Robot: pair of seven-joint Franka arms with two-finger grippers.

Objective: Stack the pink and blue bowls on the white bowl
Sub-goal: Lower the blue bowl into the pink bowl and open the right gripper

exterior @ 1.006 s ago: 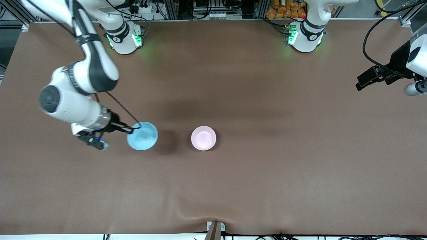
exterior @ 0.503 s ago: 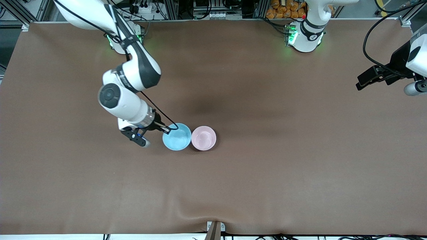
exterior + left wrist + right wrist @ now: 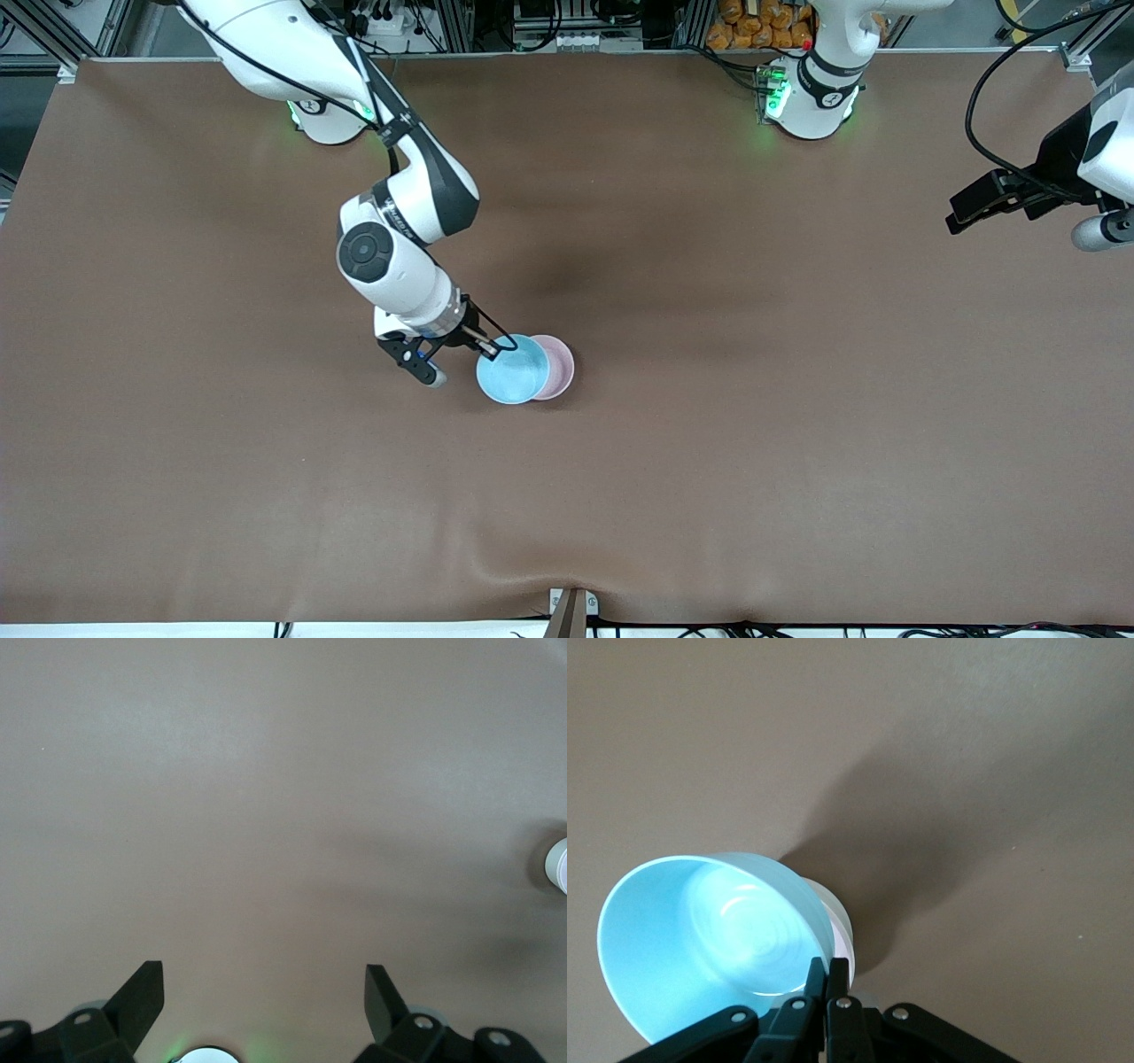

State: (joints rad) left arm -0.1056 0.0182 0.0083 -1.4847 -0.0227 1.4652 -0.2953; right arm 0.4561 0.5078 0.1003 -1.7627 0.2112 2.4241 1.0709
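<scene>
A light blue bowl [image 3: 512, 369] hangs tilted in my right gripper [image 3: 490, 352], which is shut on its rim at the side toward the right arm's end. It overlaps the pale pink bowl [image 3: 560, 368], which stands mid-table and shows only as a crescent past the blue rim. In the right wrist view the fingers [image 3: 828, 964] pinch the blue bowl [image 3: 709, 939], with the pink bowl's pale rim [image 3: 835, 920] just under it. The white bowl is hidden. My left gripper [image 3: 961, 217] waits open over the left arm's end of the table; in its own view [image 3: 264, 979] nothing is between the fingers.
Brown cloth covers the table [image 3: 709, 461]. The two arm bases [image 3: 328, 115] [image 3: 811, 97] stand along the edge farthest from the front camera. A small pale round thing [image 3: 559, 865] is cut off by the border of the left wrist view.
My right arm has carried the blue bowl across from the right arm's end toward the pink bowl; it now overlaps that bowl. The left arm has not moved.
</scene>
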